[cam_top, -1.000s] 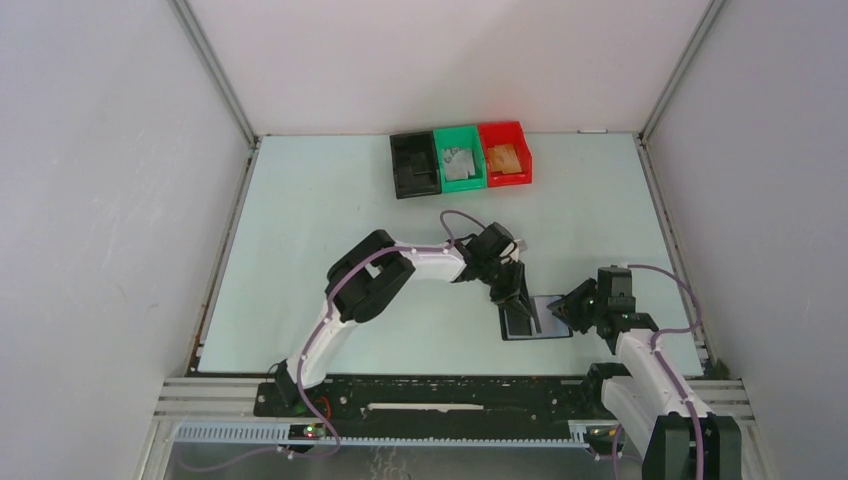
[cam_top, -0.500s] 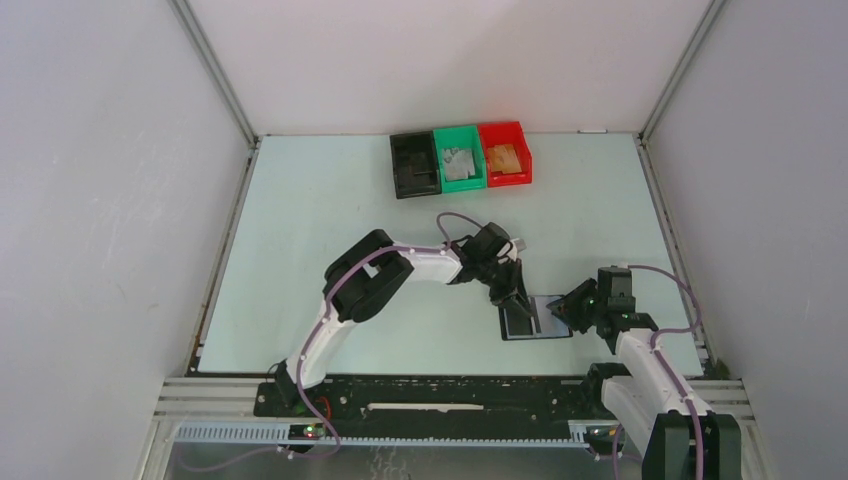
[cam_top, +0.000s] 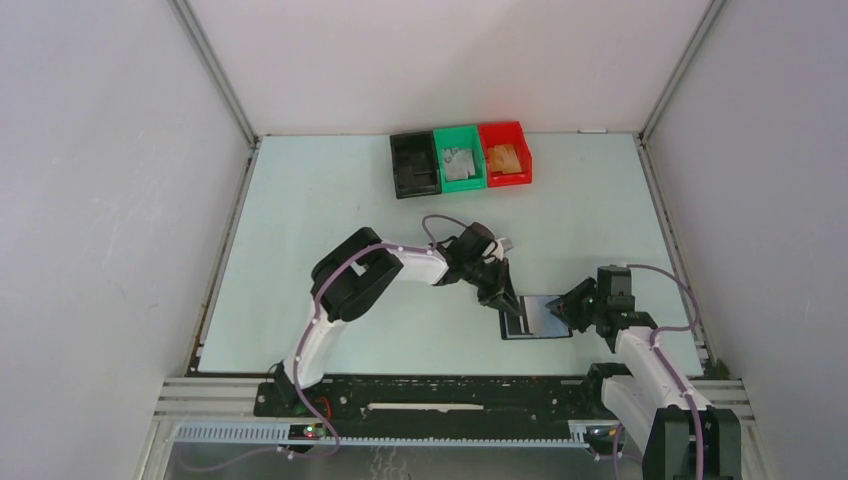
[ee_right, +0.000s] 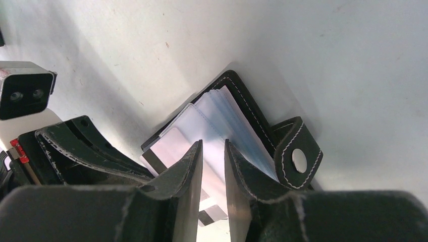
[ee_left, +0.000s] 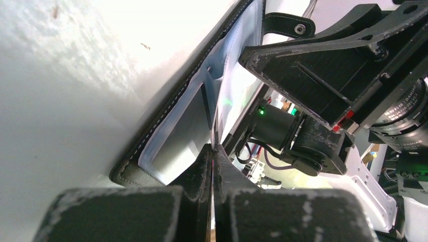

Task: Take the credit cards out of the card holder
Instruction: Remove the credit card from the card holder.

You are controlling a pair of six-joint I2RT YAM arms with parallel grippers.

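One card holder point(cam_top: 538, 326) lies open on the table point(cam_top: 300, 200), front right. The left gripper point(cam_top: 511, 307) is at its left edge, fingers pressed tight together; whether on a card, I can't tell. The right gripper point(cam_top: 563, 312) rests, fingers apart, on the clear sleeves point(ee_right: 212, 116).

Three bins: black bin point(cam_top: 414, 166), green bin point(cam_top: 459, 159), red bin point(cam_top: 504, 153). One card holder point(cam_top: 536, 326), plus two arms, left arm point(cam_top: 345, 285) and right arm point(cam_top: 645, 356).
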